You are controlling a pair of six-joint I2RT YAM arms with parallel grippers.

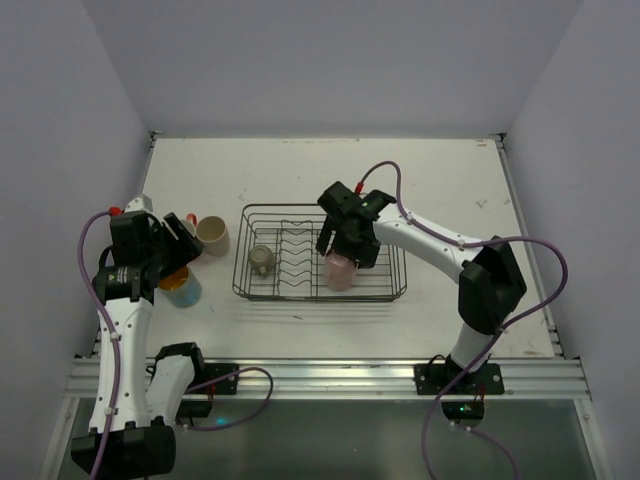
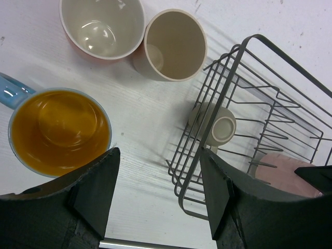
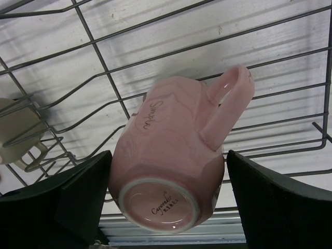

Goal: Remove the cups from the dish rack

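My right pincer (image 3: 168, 161) gapes wide around the pink mug (image 3: 166, 129) in the dish rack (image 1: 318, 296). My left pincer (image 2: 159, 155) hangs spread and empty.

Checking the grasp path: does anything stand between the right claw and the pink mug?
Nothing visible does. The open right claw has one finger on each side of the pink mug; only dish rack wires lie under it.

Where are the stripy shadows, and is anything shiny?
Right wrist view: the rack throws stripy shadows on the table; the pink cup looks slightly blurred at its edge. Left wrist view: light glints inside the orange cup and blue cup. Top view: soft, even light.
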